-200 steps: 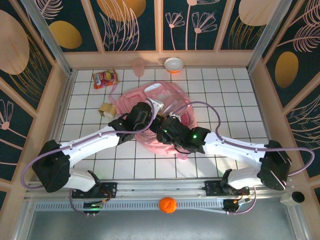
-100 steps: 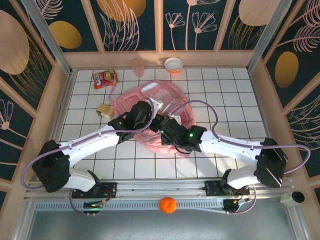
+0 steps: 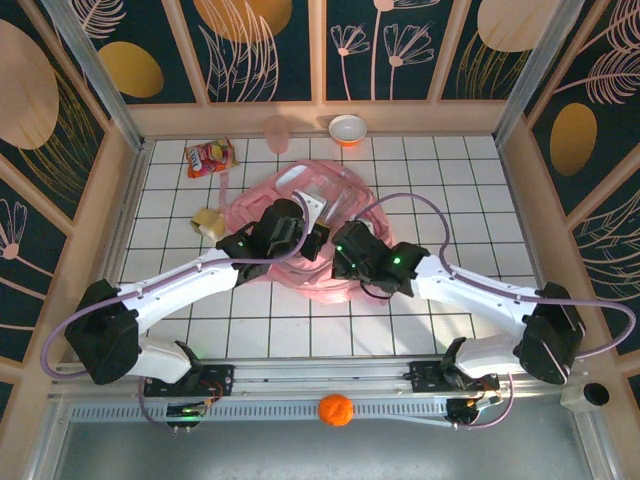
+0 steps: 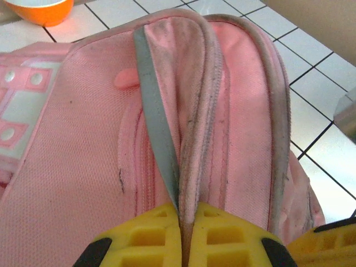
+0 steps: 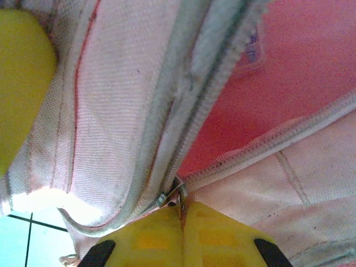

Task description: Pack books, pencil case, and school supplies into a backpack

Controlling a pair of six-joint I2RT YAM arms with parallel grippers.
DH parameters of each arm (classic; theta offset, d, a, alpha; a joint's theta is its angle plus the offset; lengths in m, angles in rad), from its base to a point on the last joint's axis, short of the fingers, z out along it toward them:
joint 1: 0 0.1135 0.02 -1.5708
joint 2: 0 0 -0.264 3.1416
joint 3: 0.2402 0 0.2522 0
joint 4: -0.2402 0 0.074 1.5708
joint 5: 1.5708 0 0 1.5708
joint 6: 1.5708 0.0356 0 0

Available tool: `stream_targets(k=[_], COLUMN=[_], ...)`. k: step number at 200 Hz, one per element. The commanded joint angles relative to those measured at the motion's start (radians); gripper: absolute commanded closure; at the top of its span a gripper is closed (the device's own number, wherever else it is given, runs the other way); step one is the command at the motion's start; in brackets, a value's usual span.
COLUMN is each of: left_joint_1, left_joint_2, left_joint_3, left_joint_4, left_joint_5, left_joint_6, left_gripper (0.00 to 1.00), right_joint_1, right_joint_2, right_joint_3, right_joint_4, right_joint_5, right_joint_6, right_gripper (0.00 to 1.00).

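backpack lies in the middle of the table, nearer the far edge. your left gripper has its fingers pressed together on a raised seam fold of the pink fabric. your right gripper is pinched closed on the metal zipper pull. you can see a tan-yellow supply piece just beside the backpack, toward the left edge.

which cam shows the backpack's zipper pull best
The right wrist view: the metal zipper pull sits close up at the right gripper, zip tracks parting above. The left wrist view has a pinched fold of the backpack; from the top the pull is too small.
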Motion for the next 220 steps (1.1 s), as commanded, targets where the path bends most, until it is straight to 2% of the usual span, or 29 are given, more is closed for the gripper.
stream_targets(k=[1,43,82,112,119,150,220], left_joint_1=[0.007,0.008,0.007,0.008,0.007,0.008,0.016], left_joint_2=[-0.023,-0.026,-0.021,-0.021,-0.021,-0.031,-0.022], left_joint_3=[0.036,0.039,0.049,0.059,0.06,0.05,0.018], left_joint_4=[0.017,0.028,0.044,0.047,0.048,0.04,-0.09], left_joint_5=[-0.004,0.015,0.046,0.06,0.061,0.068,0.142], left_joint_6=[0.035,0.043,0.043,0.044,0.044,0.075,0.357], left_gripper=[1.0,1.0,1.0,1.0,1.0,1.0,1.0], right_joint_1=[-0.072,-0.093,-0.086,-0.086,-0.087,-0.093,-0.192], right_joint_2=[-0.043,-0.043,-0.029,-0.023,-0.021,-0.023,-0.08], right_joint_3=[-0.025,-0.053,-0.092,-0.123,-0.13,-0.104,-0.031], right_joint_4=[-0.049,0.001,0.059,0.11,0.119,0.071,-0.05], right_joint_5=[0.065,-0.009,-0.032,-0.053,-0.057,-0.036,-0.051], right_joint_6=[-0.053,-0.117,-0.129,-0.154,-0.163,-0.223,-0.394], right_gripper=[1.0,0.99,0.81,0.79,0.8,1.0,1.0])
